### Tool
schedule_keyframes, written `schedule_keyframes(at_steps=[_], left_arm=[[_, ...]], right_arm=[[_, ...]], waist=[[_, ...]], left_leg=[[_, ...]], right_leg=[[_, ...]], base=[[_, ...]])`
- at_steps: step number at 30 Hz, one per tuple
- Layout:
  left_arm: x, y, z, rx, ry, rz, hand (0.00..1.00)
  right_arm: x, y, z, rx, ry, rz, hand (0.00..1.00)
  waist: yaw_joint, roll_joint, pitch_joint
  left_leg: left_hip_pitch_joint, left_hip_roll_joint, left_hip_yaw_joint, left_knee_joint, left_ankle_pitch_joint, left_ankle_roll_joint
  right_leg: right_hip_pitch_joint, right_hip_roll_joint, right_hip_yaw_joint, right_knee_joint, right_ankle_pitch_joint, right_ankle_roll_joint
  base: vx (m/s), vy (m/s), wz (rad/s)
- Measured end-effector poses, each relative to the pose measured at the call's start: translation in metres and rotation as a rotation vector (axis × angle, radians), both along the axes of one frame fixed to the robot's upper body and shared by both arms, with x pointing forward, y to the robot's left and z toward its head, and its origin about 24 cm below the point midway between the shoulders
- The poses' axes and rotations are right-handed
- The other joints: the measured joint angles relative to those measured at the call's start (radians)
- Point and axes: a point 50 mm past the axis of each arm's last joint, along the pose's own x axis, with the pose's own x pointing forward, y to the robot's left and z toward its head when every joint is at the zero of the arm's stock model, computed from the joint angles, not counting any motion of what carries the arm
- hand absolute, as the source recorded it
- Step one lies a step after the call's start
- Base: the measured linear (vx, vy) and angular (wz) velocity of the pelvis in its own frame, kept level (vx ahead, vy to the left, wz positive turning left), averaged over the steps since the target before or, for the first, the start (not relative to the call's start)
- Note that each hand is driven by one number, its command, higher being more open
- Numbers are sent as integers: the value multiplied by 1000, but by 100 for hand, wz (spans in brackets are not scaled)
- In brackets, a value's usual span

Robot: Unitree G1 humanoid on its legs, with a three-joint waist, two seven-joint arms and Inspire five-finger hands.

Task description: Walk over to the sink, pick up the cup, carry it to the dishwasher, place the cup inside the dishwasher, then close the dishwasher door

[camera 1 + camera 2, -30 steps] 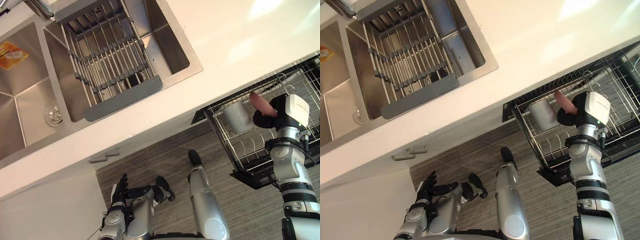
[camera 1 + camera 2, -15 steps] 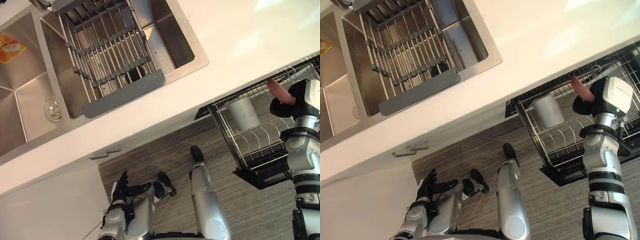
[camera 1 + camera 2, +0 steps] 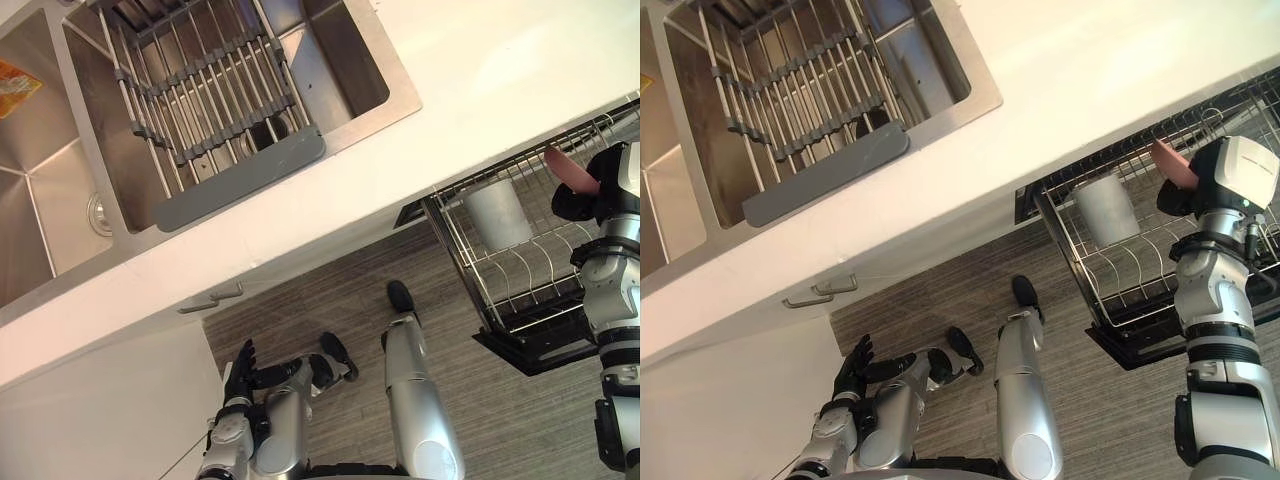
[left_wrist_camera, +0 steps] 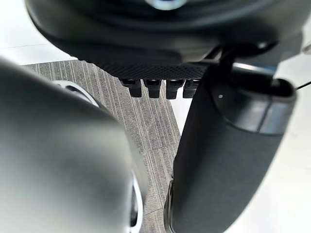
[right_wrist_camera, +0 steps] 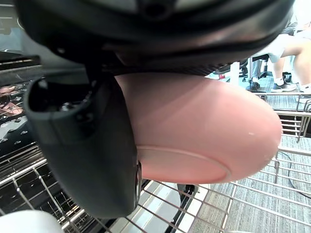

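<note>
Left eye view: the right hand [image 3: 580, 203] is clasping a smooth, rounded pink plate [image 3: 568, 170], with a silver wire dishwasher rack [image 3: 505, 300] lying just beneath it. The left hand [image 3: 238, 372] is hanging with its fingers straight. Right wrist view: the thumb [image 5: 82, 145] is curling round the plate.

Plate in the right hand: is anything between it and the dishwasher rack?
Nothing visible. The pink plate, gripped by the right hand, hangs over the pulled-out rack, with bare wires beneath it. A grey cup stands in the rack to its left, apart from it. The left hand hangs idle, low.
</note>
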Motion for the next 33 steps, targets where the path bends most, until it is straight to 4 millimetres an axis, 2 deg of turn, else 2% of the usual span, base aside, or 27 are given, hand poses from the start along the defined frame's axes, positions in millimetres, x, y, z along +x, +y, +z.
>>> schedule_keyframes(at_steps=[4,9,11,15,18,26,33], left_arm=[[6,-3,3,-11,-15,25,100],[15,-13,7,-36,-37,24,100],[20,-20,9,-56,-48,29,100],[20,-20,8,-59,-34,57,100],[20,-20,8,-58,-23,66,100],[19,-19,5,-18,7,38,100],[18,-17,5,14,21,8,100]], right_arm=[[-1,-4,-8,19,33,-24,100],[1,2,-23,74,53,-13,100],[2,10,-32,102,58,5,100],[-6,25,-49,158,48,51,100],[-16,37,-60,216,14,81,100],[-46,44,-80,262,9,82,100],[-81,49,-78,295,-81,64,100]], waist=[[4,1,0],[6,0,0],[9,-4,3],[11,-6,4],[13,-19,12],[14,-39,12],[13,-85,4]], left_leg=[[-11,-12,-5,-3,6,6],[-12,-21,-10,-1,7,8],[-10,-20,-12,3,6,8],[7,-14,-26,8,5,8],[31,-8,-34,10,3,6],[96,1,-32,-6,-3,1],[181,8,-11,-48,-1,-2]], right_leg=[[-11,-11,-2,5,-1,2],[-12,-23,-8,13,-3,5],[-8,-23,-12,13,-3,5],[19,-23,-29,11,-5,3],[52,-23,-39,-1,-6,1],[123,-18,-48,-33,-5,0],[189,-7,-52,-58,-6,-4]], base=[[22,-54,7],[20,-43,6],[28,-55,2],[36,-63,7],[17,-52,4],[43,-38,-3],[88,-32,-11]])
